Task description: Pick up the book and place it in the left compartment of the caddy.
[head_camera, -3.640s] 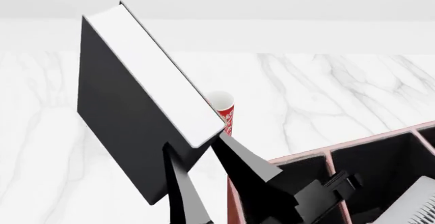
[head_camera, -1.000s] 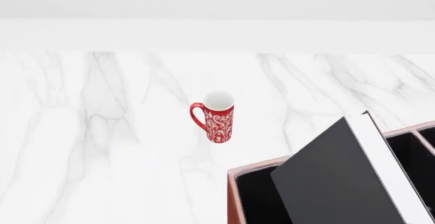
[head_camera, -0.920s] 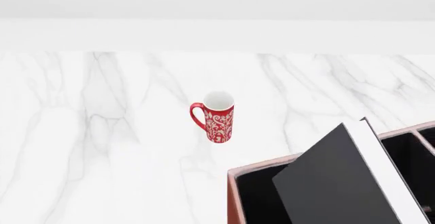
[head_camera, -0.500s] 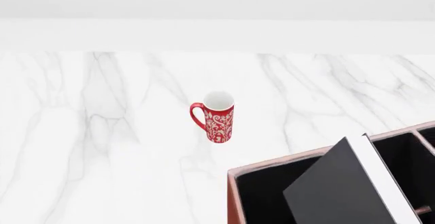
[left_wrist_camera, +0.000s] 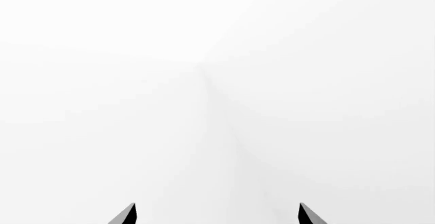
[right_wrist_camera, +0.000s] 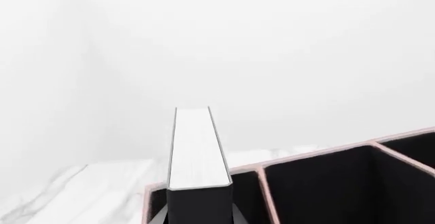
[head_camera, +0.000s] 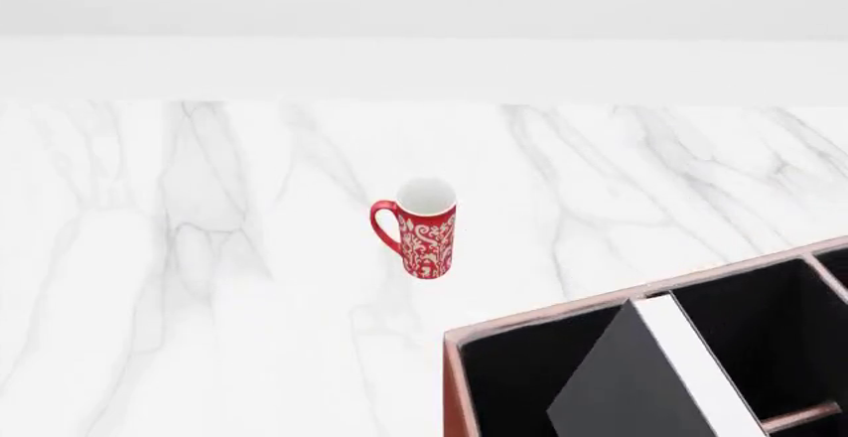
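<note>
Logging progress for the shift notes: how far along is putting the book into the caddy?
Done: the thick black hardcover book is picked up and partly lowered, tilted, into the left compartment of the reddish-brown leather-like caddy. In hand: the right wrist view shows the right gripper's fingers beside it. Left: seating and releasing it.

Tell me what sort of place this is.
Probably a simulated kitchen or office counter: a white marble countertop against plain white walls, bearing a red patterned mug and a reddish-brown caddy into which a black book is being lowered.
</note>
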### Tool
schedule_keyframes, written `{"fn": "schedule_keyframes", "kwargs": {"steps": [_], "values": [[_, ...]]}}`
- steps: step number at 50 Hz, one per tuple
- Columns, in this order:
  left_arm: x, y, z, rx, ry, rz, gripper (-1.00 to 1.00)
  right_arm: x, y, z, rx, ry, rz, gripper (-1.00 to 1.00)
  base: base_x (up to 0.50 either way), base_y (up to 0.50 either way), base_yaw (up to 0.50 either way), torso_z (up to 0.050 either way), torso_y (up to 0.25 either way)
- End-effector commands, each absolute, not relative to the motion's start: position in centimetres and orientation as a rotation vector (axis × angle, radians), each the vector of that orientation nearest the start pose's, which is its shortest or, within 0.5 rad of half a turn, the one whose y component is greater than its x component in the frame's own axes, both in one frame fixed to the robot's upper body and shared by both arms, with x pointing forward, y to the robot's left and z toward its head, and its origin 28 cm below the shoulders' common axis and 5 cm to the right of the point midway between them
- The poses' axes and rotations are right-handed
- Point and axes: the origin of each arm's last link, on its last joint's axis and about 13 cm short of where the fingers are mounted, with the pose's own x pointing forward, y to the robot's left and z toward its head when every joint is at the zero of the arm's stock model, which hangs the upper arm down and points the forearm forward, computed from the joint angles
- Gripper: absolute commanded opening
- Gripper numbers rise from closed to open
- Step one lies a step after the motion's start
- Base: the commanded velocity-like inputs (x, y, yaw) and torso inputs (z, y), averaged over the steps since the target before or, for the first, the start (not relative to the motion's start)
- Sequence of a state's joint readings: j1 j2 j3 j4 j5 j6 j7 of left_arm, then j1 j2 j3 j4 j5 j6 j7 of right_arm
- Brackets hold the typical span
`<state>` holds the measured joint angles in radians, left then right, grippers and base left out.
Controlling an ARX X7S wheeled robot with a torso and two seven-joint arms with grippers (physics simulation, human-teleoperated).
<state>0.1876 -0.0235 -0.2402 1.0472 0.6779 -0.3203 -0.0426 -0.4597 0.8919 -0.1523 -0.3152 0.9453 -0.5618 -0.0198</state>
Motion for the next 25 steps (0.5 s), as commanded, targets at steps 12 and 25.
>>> {"fn": "schedule_keyframes", "kwargs": {"steps": [12, 25], "values": [[11.46, 26.5, 18.08, 0.681, -0.511, 0.587, 1.0, 13.64, -22.73, 7.24, 0.111, -0.176, 0.248, -1.0, 0.0, 0.0, 0.0, 0.0, 0.002], [11.42, 26.51, 18.06, 0.681, -0.512, 0.586, 1.0, 13.76, -22.69, 7.07, 0.121, -0.172, 0.244, -1.0, 0.0, 0.0, 0.0, 0.001, 0.001]]}}
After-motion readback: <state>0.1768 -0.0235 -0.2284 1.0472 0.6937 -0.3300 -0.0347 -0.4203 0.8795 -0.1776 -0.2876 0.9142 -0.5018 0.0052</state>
